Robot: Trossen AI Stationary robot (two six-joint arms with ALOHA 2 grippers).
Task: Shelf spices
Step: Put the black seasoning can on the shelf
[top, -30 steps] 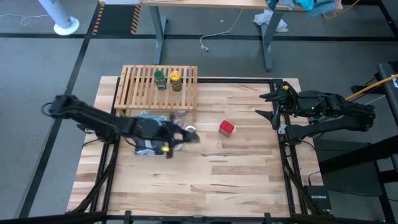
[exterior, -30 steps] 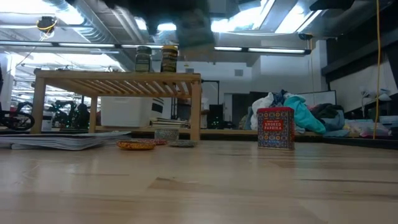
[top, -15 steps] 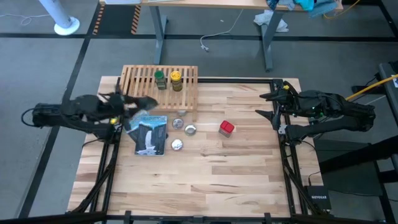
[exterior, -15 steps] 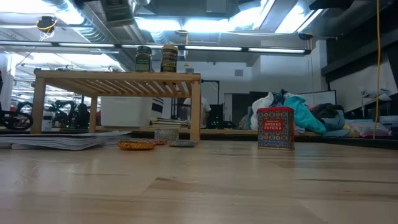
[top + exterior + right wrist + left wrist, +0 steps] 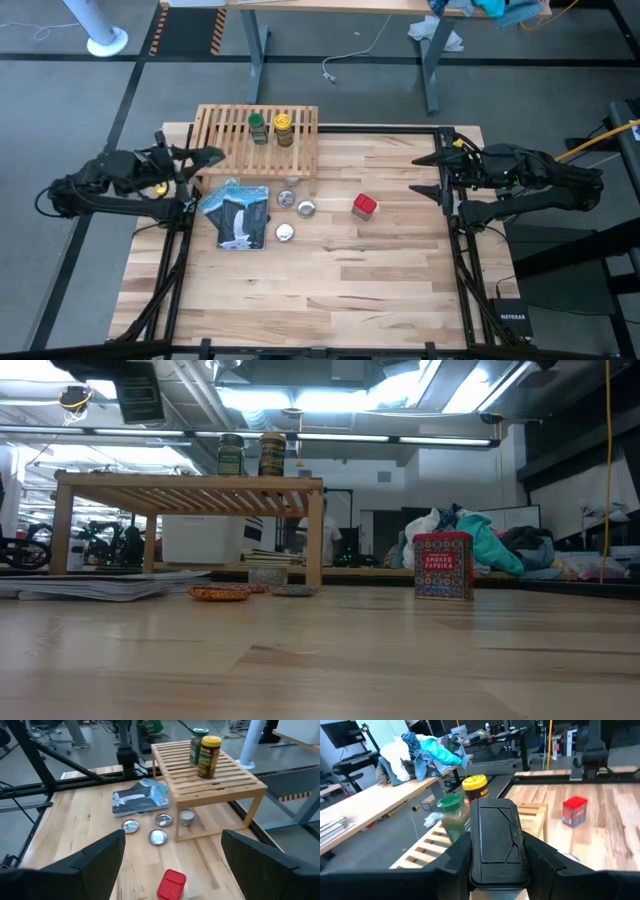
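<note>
My left gripper (image 5: 208,156) hangs in the air by the table's left edge, beside the left end of the shelf (image 5: 258,142), and is shut on the black boxy tin (image 5: 497,837). That tin also shows high up in the low view (image 5: 140,392). The green-capped jar (image 5: 258,127) and the yellow-capped jar (image 5: 284,128) stand upright on the shelf's slats. The red boxy tin (image 5: 364,206) stands on the tabletop right of the shelf. My right gripper (image 5: 432,172) waits open, raised over the table's right edge. My left gripper pinches the black tin by its two opposite sides (image 5: 476,842) between its two fingers (image 5: 542,857). The fingers come nearly level from the table's left side. The tin is lifted clear of table and shelf, higher than the shelf's top.
A flat blue-and-white packet (image 5: 240,213) lies in front of the shelf's left half. Three small silvery round tins (image 5: 287,198), (image 5: 307,209), (image 5: 285,233) lie beside it. The shelf's left and right slats (image 5: 235,772) are bare. Bare tabletop (image 5: 340,290) stretches along the near side.
My left gripper, shut on the black tin, has swung from above the packet toward the table's left and far edges, rising and tipping up to nearly level. The tin has travelled with it, clear of the table. The packet, hidden under the arm before, now shows.
</note>
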